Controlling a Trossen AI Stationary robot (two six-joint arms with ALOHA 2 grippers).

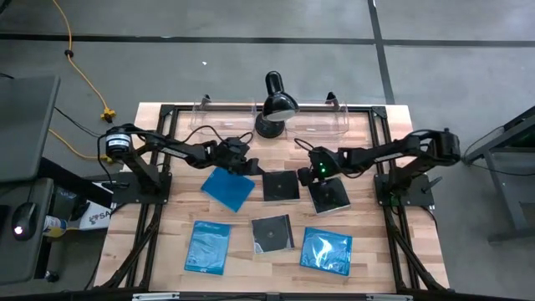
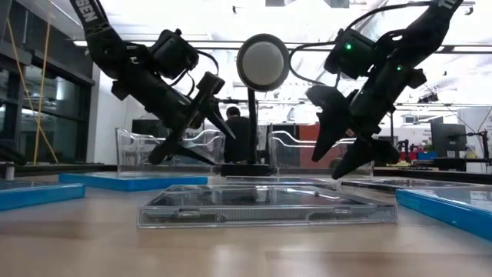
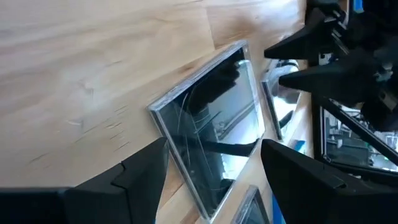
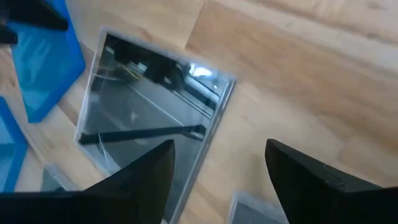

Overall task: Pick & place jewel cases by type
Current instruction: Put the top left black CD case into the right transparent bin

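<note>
Six jewel cases lie flat on the wooden table. Three are blue and three are black. My left gripper hovers open just left of the middle black case, slanting down toward it. My right gripper hovers open just right of the same case, also slanting down. Neither touches anything. In the low view both grippers hang above the table top.
Two clear plastic bins stand along the far edge, with a black desk lamp between them. The two grippers face each other closely across the middle black case. Bare wood shows at the left and right of the table.
</note>
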